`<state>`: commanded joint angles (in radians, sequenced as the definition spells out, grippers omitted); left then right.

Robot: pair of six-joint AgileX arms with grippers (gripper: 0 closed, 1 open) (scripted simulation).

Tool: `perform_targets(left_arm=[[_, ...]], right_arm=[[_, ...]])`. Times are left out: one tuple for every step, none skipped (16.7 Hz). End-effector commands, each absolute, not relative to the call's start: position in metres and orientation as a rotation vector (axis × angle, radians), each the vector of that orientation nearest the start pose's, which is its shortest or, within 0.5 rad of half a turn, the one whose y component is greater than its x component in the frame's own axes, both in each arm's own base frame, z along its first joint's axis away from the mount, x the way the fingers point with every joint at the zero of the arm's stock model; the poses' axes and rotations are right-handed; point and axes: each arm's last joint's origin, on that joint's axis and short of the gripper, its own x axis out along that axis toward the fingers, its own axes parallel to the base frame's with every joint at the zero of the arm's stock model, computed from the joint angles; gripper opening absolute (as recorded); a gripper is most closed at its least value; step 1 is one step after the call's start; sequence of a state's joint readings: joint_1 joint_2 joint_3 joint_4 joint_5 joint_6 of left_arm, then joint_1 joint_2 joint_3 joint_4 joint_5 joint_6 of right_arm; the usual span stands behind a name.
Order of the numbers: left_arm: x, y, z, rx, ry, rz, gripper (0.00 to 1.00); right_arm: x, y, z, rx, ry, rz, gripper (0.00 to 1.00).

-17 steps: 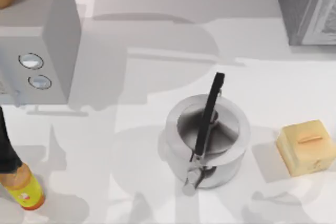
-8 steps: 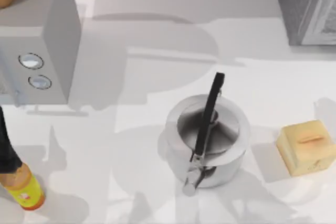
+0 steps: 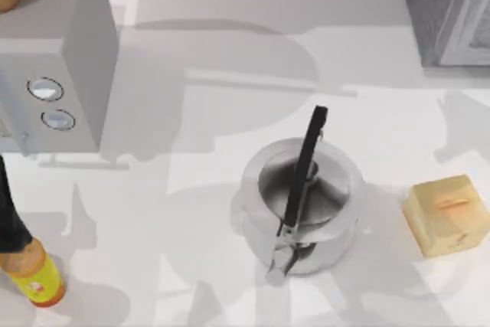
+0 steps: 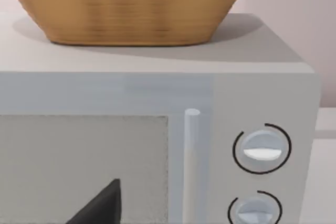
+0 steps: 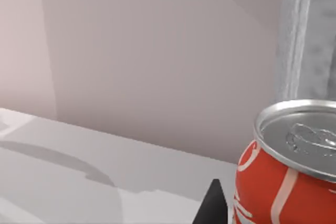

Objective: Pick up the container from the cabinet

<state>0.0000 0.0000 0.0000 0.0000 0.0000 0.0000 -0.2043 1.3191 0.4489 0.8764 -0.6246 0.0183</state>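
From above, a polished steel pot [image 3: 300, 206] with a long black handle sits mid-table, a pale yellow block [image 3: 448, 214] to its right, an orange bottle with a yellow label [image 3: 34, 273] at the near left, a grey microwave [image 3: 53, 67] at the far left and the grey cabinet [image 3: 448, 9] at the far right. The left wrist view faces that microwave with a woven wicker basket [image 4: 131, 6] on top. The right wrist view looks across a red aluminium drinks can [image 5: 286, 174] close by the cabinet wall; it looks light, thin-walled and slick, so a gentle grip around its middle seems best, though I cannot tell how either gripper's fingers stand.
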Motion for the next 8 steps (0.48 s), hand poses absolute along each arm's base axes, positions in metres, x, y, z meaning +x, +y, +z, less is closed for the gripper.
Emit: perform_targets(left_arm=[[0.106, -0.001, 0.160, 0.000, 0.000, 0.000, 1.00], [0.106, -0.001, 0.160, 0.000, 0.000, 0.000, 1.00], [0.106, -0.001, 0.160, 0.000, 0.000, 0.000, 1.00], [0.106, -0.001, 0.160, 0.000, 0.000, 0.000, 1.00], [0.106, -0.001, 0.160, 0.000, 0.000, 0.000, 1.00], [0.106, -0.001, 0.160, 0.000, 0.000, 0.000, 1.00], [0.106, -0.001, 0.160, 0.000, 0.000, 0.000, 1.00], [0.106, -0.001, 0.160, 0.000, 0.000, 0.000, 1.00]], right_arm=[[0.269, -0.039, 0.199, 0.000, 0.003, 0.465, 0.00], [0.282, -0.045, 0.191, -0.001, 0.001, 0.497, 0.00], [0.293, -0.051, 0.181, -0.001, 0.000, 0.528, 0.00], [0.304, -0.057, 0.169, -0.002, -0.001, 0.558, 0.00], [0.313, -0.063, 0.157, -0.002, -0.001, 0.587, 0.00], [0.321, -0.068, 0.144, -0.002, -0.001, 0.614, 0.00], [0.327, -0.074, 0.131, -0.002, -0.001, 0.639, 0.00], [0.333, -0.078, 0.118, -0.001, 0.000, 0.663, 0.00]])
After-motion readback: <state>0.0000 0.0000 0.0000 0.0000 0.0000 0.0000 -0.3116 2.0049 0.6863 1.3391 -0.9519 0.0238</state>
